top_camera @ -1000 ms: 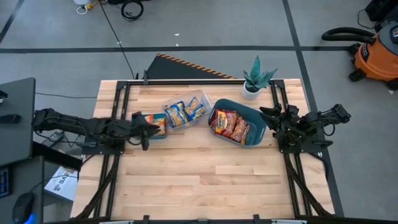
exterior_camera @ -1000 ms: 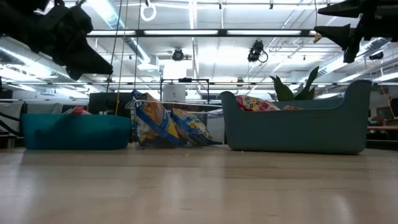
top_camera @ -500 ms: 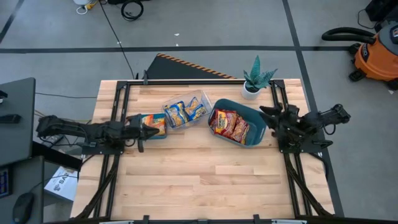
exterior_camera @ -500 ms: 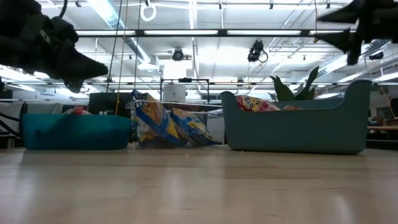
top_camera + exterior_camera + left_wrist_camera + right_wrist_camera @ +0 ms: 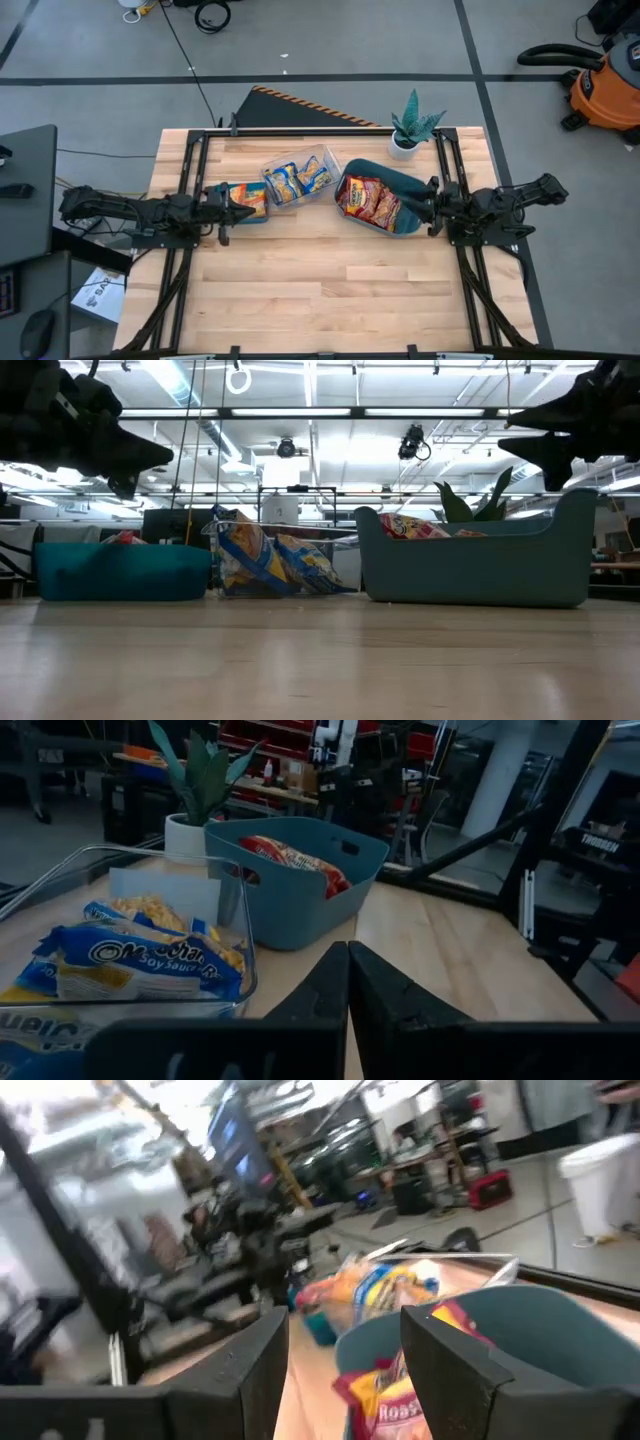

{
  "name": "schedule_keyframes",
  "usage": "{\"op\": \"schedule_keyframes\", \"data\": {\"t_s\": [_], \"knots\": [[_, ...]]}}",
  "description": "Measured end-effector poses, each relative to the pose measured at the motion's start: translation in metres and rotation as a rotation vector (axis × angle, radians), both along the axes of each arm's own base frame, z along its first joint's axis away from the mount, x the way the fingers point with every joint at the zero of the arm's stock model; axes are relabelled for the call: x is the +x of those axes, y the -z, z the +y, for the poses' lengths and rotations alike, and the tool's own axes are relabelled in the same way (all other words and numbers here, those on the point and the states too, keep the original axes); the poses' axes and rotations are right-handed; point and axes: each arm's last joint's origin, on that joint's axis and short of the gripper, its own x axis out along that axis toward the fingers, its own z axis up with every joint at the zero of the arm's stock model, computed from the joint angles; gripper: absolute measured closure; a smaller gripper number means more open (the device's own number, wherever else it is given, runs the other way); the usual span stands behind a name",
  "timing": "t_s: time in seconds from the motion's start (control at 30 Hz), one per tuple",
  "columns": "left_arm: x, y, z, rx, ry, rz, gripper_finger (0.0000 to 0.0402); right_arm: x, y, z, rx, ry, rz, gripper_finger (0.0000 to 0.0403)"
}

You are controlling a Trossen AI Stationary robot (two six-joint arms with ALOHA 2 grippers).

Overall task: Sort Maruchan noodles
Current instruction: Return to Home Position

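Red noodles lie in the large teal bin, blue noodles in the clear tray, orange noodles in the small bin, none loose on the worktop, so sorting looks done; the left pincer beside the small bin is pressed together, the right pincer at the large bin's edge spread.

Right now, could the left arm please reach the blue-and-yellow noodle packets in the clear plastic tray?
Probably yes: the left tool hovers close to the open-topped clear plastic tray, and nothing covers the blue-and-yellow noodle packets.

Red-and-yellow packets piled in teal bin; blue-and-yellow packets in clear tray; orange packets in small blue bin.
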Motion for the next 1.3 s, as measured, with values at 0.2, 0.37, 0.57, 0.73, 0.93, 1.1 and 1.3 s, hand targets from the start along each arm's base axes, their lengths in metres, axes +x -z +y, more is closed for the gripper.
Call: {"op": "schedule_keyframes", "data": {"t_s": [0.2,0.37,0.57,0.73,0.93,1.1,1.3], "knots": [[0.0,-0.001,0.0,0.096,0.0,0.003,0.039,0.001,0.002,-0.004,-0.044,0.034,0.024,0.0204],[-0.001,-0.014,0.0,0.24,-0.016,-0.106,0.0387,0.002,0.004,-0.006,-0.08,0.065,0.056,0.0204],[-0.001,-0.015,0.001,0.376,-0.047,-0.098,0.0386,0.002,0.008,-0.008,-0.21,0.131,0.138,0.0204],[-0.001,-0.012,0.002,0.359,-0.07,-0.06,0.0386,0.002,0.008,-0.008,-0.249,0.134,0.149,0.0204],[-0.001,-0.012,0.002,0.355,-0.075,-0.06,0.0386,0.002,0.008,-0.008,-0.249,0.133,0.148,0.0204],[-0.001,-0.012,0.002,0.355,-0.075,-0.06,0.0386,0.002,0.008,-0.008,-0.249,0.133,0.148,0.0204],[-0.001,-0.012,0.002,0.355,-0.075,-0.059,0.0386,0.002,0.008,-0.008,-0.249,0.133,0.148,0.0204]]}}
